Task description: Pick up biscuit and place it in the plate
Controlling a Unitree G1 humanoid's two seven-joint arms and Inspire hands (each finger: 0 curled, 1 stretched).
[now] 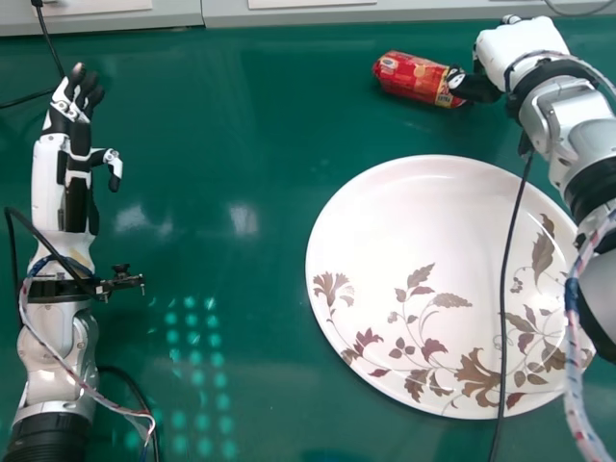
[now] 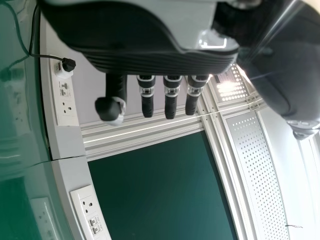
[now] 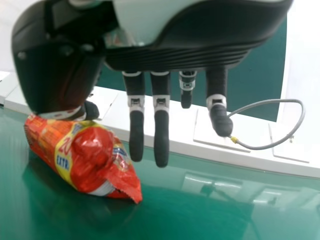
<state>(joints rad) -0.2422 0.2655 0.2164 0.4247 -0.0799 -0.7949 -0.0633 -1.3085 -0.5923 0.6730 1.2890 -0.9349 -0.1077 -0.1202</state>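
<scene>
The red biscuit packet (image 1: 412,79) lies on the green table beyond the plate (image 1: 404,217), which is white with brown leaf patterns. My right hand (image 1: 525,48) is just right of the packet, its dark thumb at the packet's right end. In the right wrist view the biscuit packet (image 3: 82,155) lies beside the thumb of my right hand (image 3: 161,115), whose fingers are extended and not round it; whether the thumb touches it I cannot tell. My left hand (image 1: 69,173) rests open at the table's left side, far from both; its fingers (image 2: 171,95) hang extended in the left wrist view.
A thin black cable (image 1: 503,289) runs across the plate's right part. The right forearm overlaps the plate's right edge. Along the table's far edge runs a pale panel (image 1: 173,15). More cables lie around the left arm. Green table surface (image 1: 241,144) stretches between the left hand and the plate.
</scene>
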